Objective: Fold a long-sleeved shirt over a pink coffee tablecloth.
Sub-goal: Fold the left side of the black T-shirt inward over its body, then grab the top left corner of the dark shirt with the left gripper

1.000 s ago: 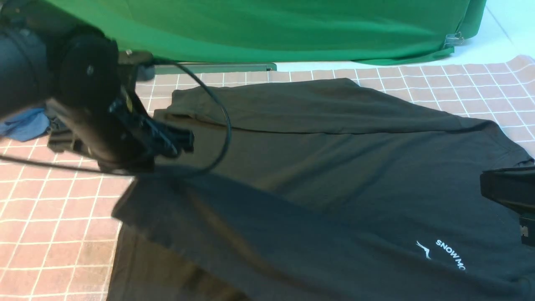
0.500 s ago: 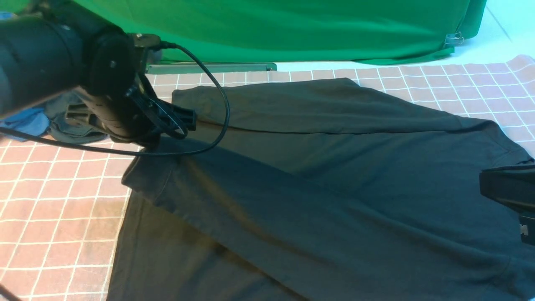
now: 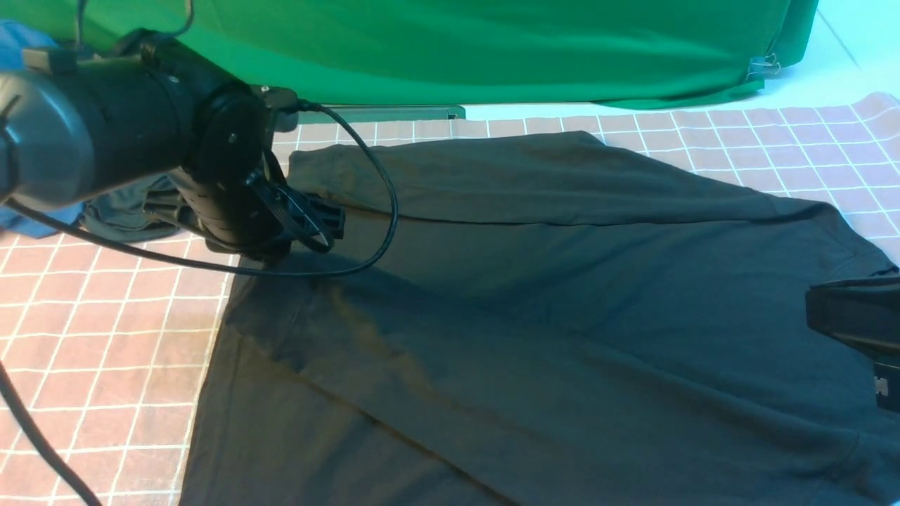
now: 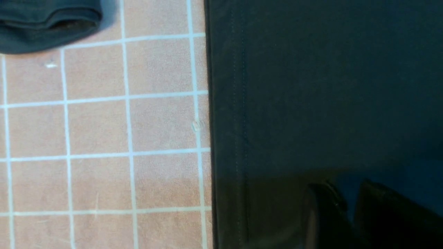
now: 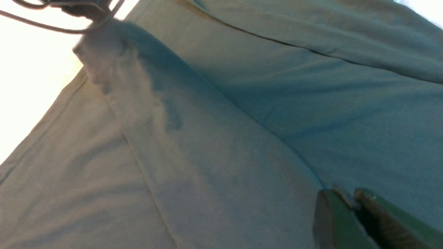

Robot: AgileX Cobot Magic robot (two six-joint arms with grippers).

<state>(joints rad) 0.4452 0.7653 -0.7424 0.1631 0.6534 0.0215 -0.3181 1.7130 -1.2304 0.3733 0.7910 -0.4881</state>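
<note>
The black long-sleeved shirt [image 3: 562,302] lies spread on the pink coffee tablecloth [image 3: 105,337], its near side folded over the body in a long diagonal flap. My left gripper [image 3: 330,221] hovers at the flap's far-left corner. In the left wrist view its jaws [image 4: 346,188] stand slightly apart over the shirt [image 4: 328,86], nothing between them, beside the hem and the tablecloth [image 4: 97,128]. My right gripper [image 3: 819,316] hovers at the right edge. In the right wrist view the flap's edge on the shirt [image 5: 225,121] runs into its nearly closed tips [image 5: 346,195].
A dark grey-green garment [image 3: 126,211] is bunched at the left behind my left arm, also seen in the left wrist view [image 4: 45,24], with a blue garment [image 3: 42,216] beside it. The green backdrop [image 3: 457,49] hangs at the back. The left arm's cable [image 3: 383,211] loops above the shirt.
My left gripper carried the shirt's flap away from me and a little rightward, covering the white print, then parted its jaws. The flap's far-left corner is still coming down. The right gripper stayed in place.
</note>
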